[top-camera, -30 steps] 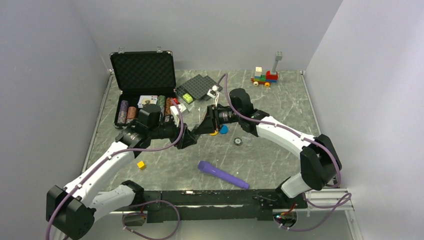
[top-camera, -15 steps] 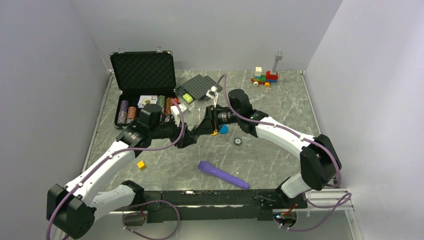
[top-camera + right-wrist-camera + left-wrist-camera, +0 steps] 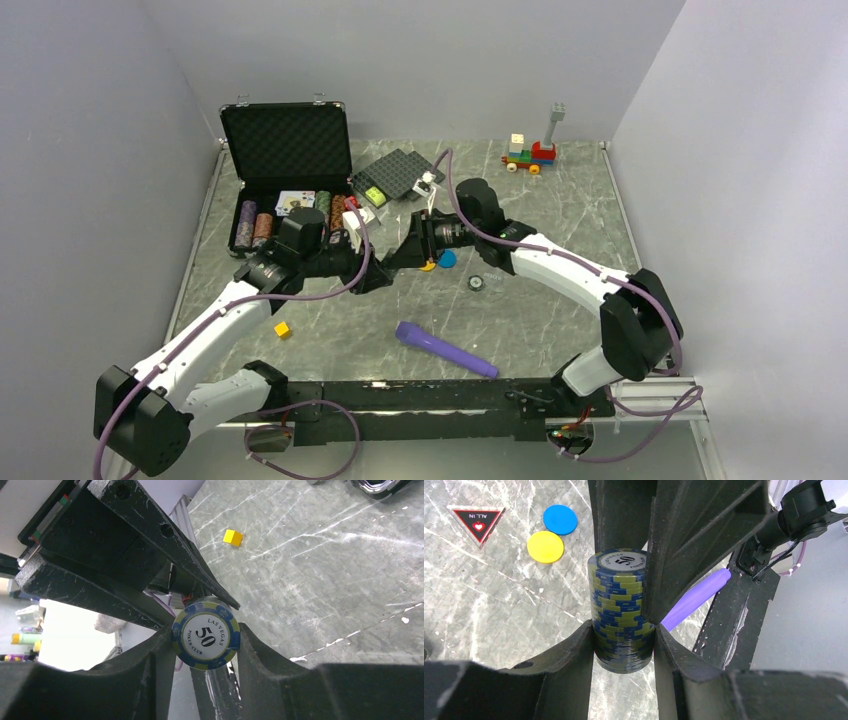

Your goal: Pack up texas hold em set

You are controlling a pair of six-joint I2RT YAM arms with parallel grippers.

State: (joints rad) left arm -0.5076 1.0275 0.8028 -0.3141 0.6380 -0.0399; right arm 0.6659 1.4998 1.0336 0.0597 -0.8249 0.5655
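Item: one chip stack (image 3: 623, 605), striped blue and yellow with the top chip marked 50, is held off the table (image 3: 560, 200) near its middle. It is clamped at one end by the left gripper (image 3: 624, 647) and at the other by the right gripper (image 3: 206, 639), each closed against its sides. The open case (image 3: 285, 145), with stowed chips (image 3: 255, 225) in its tray, is set at the far left. A yellow disc (image 3: 545, 546), a blue disc (image 3: 560, 519) and a black triangle (image 3: 478, 520) are laid on the table close by the grippers.
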